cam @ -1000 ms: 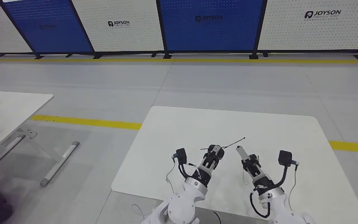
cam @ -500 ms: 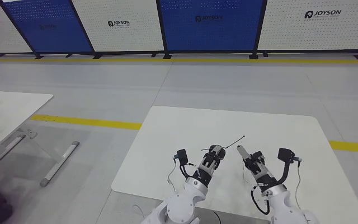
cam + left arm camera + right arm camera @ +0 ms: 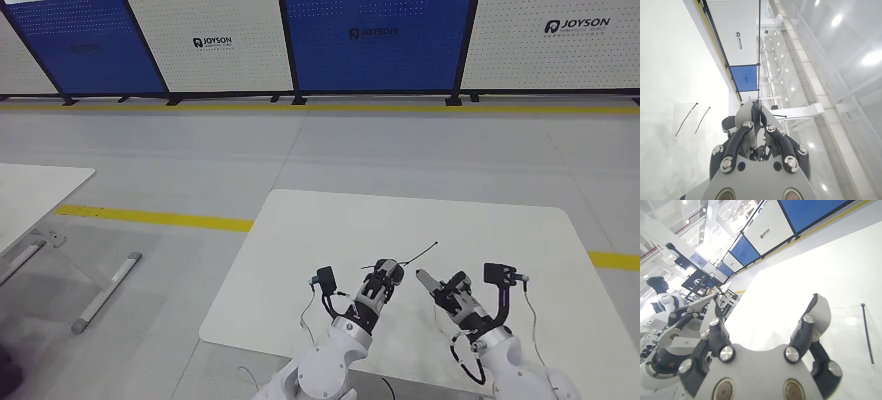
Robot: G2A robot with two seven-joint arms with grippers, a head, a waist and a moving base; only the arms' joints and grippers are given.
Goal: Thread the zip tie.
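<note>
My left gripper (image 3: 388, 268) hovers over the near part of the white table (image 3: 330, 230), shut on a thin black zip tie (image 3: 415, 254). The tie's long end sticks out past the fingertips (image 3: 755, 113), running straight away as a black line (image 3: 759, 47). My right gripper (image 3: 425, 279) is just to the right of it, open, with nothing between its fingers (image 3: 817, 306). From the right wrist view, the left gripper (image 3: 694, 311) is close at the side, with the tie's curled part (image 3: 721, 293) above it.
Two spare black zip ties (image 3: 686, 119) (image 3: 703, 120) lie on a clear plastic sheet on the table beside the arms; one of them (image 3: 866, 332) lies past the right finger. The table's far half is bare. Blue and white partition panels (image 3: 375, 45) stand behind.
The right gripper has shifted left, closer to the left gripper and the tie, turning its wrist as it went. The left gripper and tie have barely moved.
</note>
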